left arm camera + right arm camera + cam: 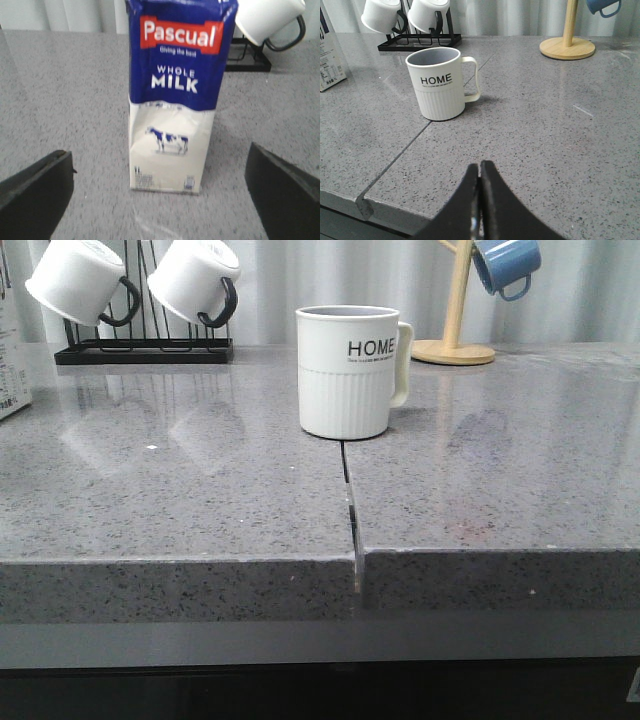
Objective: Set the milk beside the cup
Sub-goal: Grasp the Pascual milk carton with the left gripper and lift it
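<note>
The milk (172, 95) is a tall carton with a blue top reading "WHOLE MILK" and a white body with a cow; it stands upright on the grey counter. My left gripper (160, 195) is open, its black fingers (35, 195) wide apart on either side, short of the carton and not touching it. The front view catches only the carton's edge (12, 360) at the far left. The cup (350, 370), a white ribbed mug lettered "HOME", stands mid-counter with its handle to the right. My right gripper (480, 172) is shut and empty, well in front of the cup (442, 82).
A black rack (145, 345) holding two white mugs with black handles (190, 280) stands at the back left. A wooden stand (455, 340) with a blue mug (505, 265) is at the back right. A seam (350, 500) splits the counter in front of the cup.
</note>
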`<state>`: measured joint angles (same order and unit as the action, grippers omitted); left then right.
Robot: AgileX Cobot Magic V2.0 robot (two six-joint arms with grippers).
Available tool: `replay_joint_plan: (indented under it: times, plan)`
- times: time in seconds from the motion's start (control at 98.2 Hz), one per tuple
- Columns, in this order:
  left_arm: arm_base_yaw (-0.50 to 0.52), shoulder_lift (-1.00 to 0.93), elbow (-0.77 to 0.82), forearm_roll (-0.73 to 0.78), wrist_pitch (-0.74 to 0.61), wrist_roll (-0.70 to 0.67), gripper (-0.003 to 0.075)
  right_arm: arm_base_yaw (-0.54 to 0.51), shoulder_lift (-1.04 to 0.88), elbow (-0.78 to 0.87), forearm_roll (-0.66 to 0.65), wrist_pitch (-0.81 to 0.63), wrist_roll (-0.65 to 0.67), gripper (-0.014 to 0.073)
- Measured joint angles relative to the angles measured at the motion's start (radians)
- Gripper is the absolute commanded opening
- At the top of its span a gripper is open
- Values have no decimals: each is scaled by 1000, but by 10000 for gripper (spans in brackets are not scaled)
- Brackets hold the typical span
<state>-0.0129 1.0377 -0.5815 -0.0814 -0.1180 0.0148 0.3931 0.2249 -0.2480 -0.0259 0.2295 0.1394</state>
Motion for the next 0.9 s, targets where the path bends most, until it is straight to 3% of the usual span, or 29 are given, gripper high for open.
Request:
replay_joint_plan:
  times: [0.897]
  plan:
    - [-23, 339, -234, -2, -125, 0, 651, 0, 0, 0, 0, 0, 0, -69]
